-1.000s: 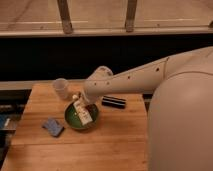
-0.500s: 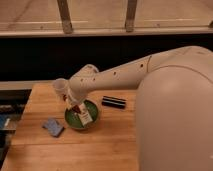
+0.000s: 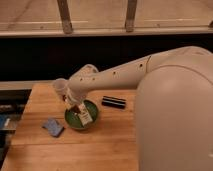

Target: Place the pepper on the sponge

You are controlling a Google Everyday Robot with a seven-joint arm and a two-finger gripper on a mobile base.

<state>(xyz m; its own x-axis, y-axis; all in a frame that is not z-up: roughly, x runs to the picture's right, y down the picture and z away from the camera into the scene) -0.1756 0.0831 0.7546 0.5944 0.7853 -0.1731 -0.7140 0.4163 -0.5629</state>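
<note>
The gripper (image 3: 73, 104) is down at the left rim of the green bowl (image 3: 93, 109), left of the frame's centre, and it is closed, but whether it has hold of anything cannot be told. A small dark-red shape right at its tip, over the bowl's left inner side, looks to be the pepper (image 3: 76, 110); whether it is held or lying in the bowl cannot be told either. Inside the bowl, just right of it, a white bottle (image 3: 86, 118) with a label leans tilted. The sponge (image 3: 52, 127) lies flat on the desk (image 3: 105, 147) to the lower left of the bowl, near it but apart. A pale cup (image 3: 59, 86) stands above and left of the bowl, behind the wrist. A black bar (image 3: 113, 102) lies to the bowl's right. The white arm (image 3: 117, 75) runs up toward the right side of the frame.
</note>
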